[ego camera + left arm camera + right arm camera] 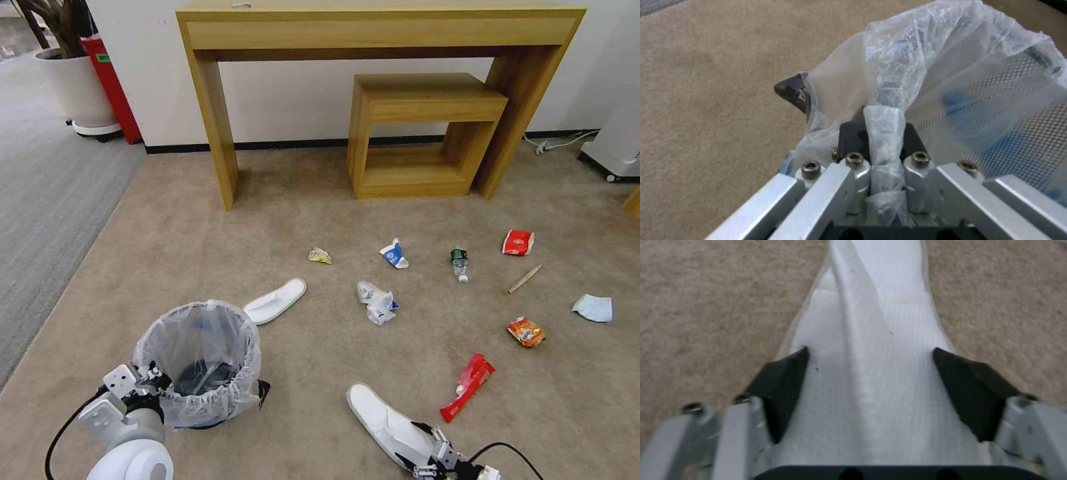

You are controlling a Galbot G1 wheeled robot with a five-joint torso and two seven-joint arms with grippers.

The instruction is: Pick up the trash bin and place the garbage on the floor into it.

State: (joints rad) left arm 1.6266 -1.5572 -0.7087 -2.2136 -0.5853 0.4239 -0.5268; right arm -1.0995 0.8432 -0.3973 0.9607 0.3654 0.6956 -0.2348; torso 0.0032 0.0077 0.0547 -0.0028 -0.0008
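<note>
The trash bin [200,363], black with a frilled clear liner, is at the lower left of the head view. My left gripper [152,385] is shut on its near rim and liner [882,126]. Garbage lies over the beige floor [313,413]. My right gripper [427,448] stands open astride the near white slipper [383,415], one black finger on each side of it [869,353]. A second slipper [275,301] lies by the bin. Farther right are a long red wrapper [469,385], an orange packet [526,331], a mask [593,308], a stick [525,279], a bottle [459,263] and a carton [395,254].
A wooden console table [380,27] stands against the back wall with a smaller wooden stand [420,133] under it. A potted plant [77,87] sits on grey carpet at the far left. A white appliance [617,147] and its cable are at the far right.
</note>
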